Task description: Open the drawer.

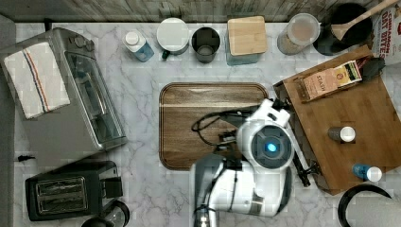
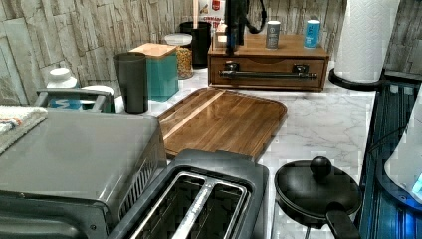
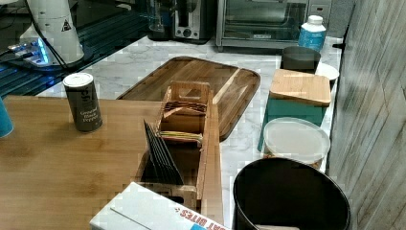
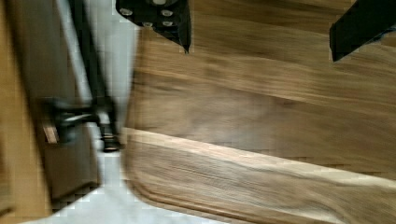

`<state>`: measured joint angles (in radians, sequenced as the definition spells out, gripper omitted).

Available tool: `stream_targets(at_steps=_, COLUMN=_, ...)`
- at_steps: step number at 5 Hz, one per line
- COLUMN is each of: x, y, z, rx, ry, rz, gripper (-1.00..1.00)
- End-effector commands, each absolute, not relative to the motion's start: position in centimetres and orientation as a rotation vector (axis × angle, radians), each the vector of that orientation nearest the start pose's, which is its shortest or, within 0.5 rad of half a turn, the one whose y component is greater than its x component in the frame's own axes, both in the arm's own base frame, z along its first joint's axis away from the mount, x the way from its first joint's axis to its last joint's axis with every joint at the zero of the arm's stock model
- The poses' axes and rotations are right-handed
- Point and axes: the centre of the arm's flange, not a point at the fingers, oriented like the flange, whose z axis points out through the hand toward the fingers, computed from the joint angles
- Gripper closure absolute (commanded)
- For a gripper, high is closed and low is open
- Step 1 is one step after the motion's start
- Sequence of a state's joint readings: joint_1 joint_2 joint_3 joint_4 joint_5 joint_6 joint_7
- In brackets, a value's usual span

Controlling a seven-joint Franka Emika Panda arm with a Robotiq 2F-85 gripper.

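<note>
- Step: approach phase; drawer [image 2: 268, 73] looked fully shut, front flush with its wooden box, nothing gripped yet
- Drawer sat under the top board [image 1: 364, 123] at the top view's right, front facing the tray [image 1: 208, 123]; in the left view it was at the back of the tabletop [image 2: 328, 119], beyond the tray
- Handle [image 2: 268, 75]: long black bar across the drawer front, on two posts; wrist view caught one end of it [image 4: 100, 116] with a strip of marble between drawer front and tray edge
- Tool [image 4: 259, 28] was spread wide and empty, both fingers [image 4: 163, 18] over tray wood, handle off to one side and not between them
- Arm [image 1: 246, 184] reached in from the top view's bottom edge, wrist [image 1: 267, 142] over the tray's right end, just beside the drawer front; tool pointed roughly straight down
- Left view showed a dark vertical part of the arm [image 2: 235, 22] above the handle's left end
- Next move, my read: shift toward the drawer until the bar sits between the fingers, drop to bar height, clamp, then pull straight out across the tray
- Risk: little clearance behind the bar, so a finger could hit the drawer face; an off-centre grip might rack the drawer
</note>
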<state>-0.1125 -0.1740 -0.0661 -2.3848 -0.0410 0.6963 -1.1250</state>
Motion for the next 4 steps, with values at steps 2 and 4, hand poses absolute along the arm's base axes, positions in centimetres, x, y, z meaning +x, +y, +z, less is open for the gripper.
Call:
stream_targets(at_steps=2, x=44.8, y=-18.4, z=34.1, rx=-3.203, ry=-0.500, rz=-0.150, gripper=-1.00)
stream_targets(at_steps=4, x=44.1, y=-18.1, z=32.9, rx=-3.197, ry=-0.604, rz=-0.201, gripper=-1.00)
